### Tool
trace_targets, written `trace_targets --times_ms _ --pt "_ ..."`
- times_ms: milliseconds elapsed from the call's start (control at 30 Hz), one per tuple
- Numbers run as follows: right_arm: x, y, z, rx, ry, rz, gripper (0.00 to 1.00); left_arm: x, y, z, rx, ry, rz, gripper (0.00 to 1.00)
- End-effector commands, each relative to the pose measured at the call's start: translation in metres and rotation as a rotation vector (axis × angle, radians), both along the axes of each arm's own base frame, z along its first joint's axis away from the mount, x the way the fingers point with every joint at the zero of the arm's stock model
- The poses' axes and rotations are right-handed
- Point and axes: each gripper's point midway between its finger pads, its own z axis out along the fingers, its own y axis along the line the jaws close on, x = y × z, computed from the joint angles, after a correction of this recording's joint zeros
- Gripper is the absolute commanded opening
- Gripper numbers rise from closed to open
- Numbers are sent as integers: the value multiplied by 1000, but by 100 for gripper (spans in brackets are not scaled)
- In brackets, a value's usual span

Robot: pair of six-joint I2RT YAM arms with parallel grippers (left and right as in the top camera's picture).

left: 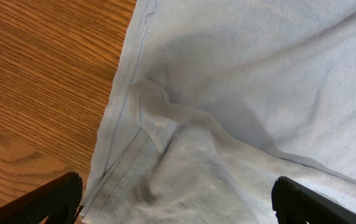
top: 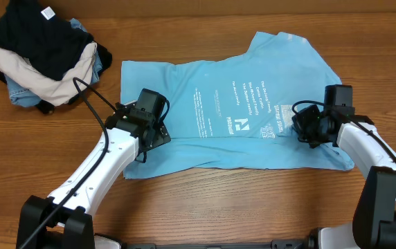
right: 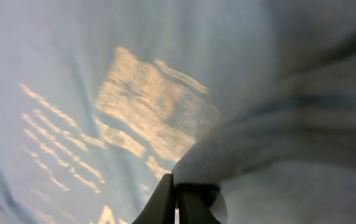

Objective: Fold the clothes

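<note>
The sky-blue T-shirt (top: 232, 104) lies spread in the middle of the wooden counter (top: 205, 207), wrinkled and with no fold apparently finished, so most of the folding remains. The right tool (right: 177, 190) pinches its cloth. The left tool (left: 175, 202) hangs released over the hem. A pile of black, cream and denim garments (top: 42, 55) sits well apart.

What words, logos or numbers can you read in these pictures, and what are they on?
On the blue T-shirt: white print, several lines and a blocky logo, mostly too small to read, but "Family" shows in some lines.
Through the fabric in the right wrist view: the print, blurred, unreadable.
On the black garment: a white tag, nothing legible.
</note>
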Motion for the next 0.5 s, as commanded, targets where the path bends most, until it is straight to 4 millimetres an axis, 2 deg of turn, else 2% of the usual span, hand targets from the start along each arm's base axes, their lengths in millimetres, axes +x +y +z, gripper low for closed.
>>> trace_targets --times_ms 0,100,167,200,233,267,300,333,467 --pt "17 6 9 24 -81 21 4 3 1 3 -8 -11 22 100" --pt "34 5 19 28 -157 5 4 2 1 3 -8 -11 22 100" --pt "35 5 20 26 -166 6 4 2 1 3 -7 -10 22 100" --pt "35 5 19 24 -165 9 11 2 1 3 -8 -11 22 100" --pt "35 5 19 25 -162 9 33 2 1 3 -8 -11 22 100" --pt "31 5 17 26 -146 10 73 3 1 3 -8 -11 22 100" --pt "29 5 15 24 -134 13 91 2 1 3 -8 -11 22 100" --pt "27 4 15 15 -131 26 96 2 1 3 -8 -10 22 100" --pt "16 -24 19 -35 -38 -48 96 2 1 3 -1 -4 1 100"
